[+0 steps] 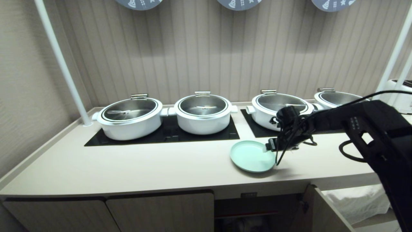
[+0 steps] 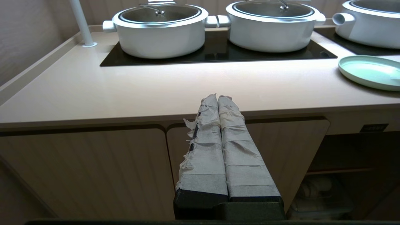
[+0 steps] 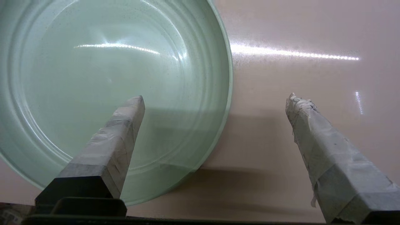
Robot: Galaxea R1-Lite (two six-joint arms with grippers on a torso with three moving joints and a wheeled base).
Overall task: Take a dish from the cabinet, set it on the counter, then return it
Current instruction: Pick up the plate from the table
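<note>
The pale mint-green dish (image 1: 251, 156) lies flat on the beige counter (image 1: 145, 167), in front of the gap between the two hob panels. My right gripper (image 1: 273, 147) hovers at the dish's right edge and is open. In the right wrist view one taped finger (image 3: 125, 131) is over the dish (image 3: 109, 62) and the other over bare counter (image 3: 312, 37), with the rim between them and untouched. The cabinet (image 1: 257, 212) under the dish is open, its door (image 1: 322, 209) swung out to the right. My left gripper (image 2: 217, 97) is shut and empty, parked before the closed doors.
Several white lidded pots (image 1: 202, 112) stand on black hob panels (image 1: 161, 135) behind the dish. A white pole (image 1: 61, 64) rises at the counter's back left. A white appliance (image 1: 400, 93) sits far right. Closed cupboard doors (image 1: 161, 212) are left of the open one.
</note>
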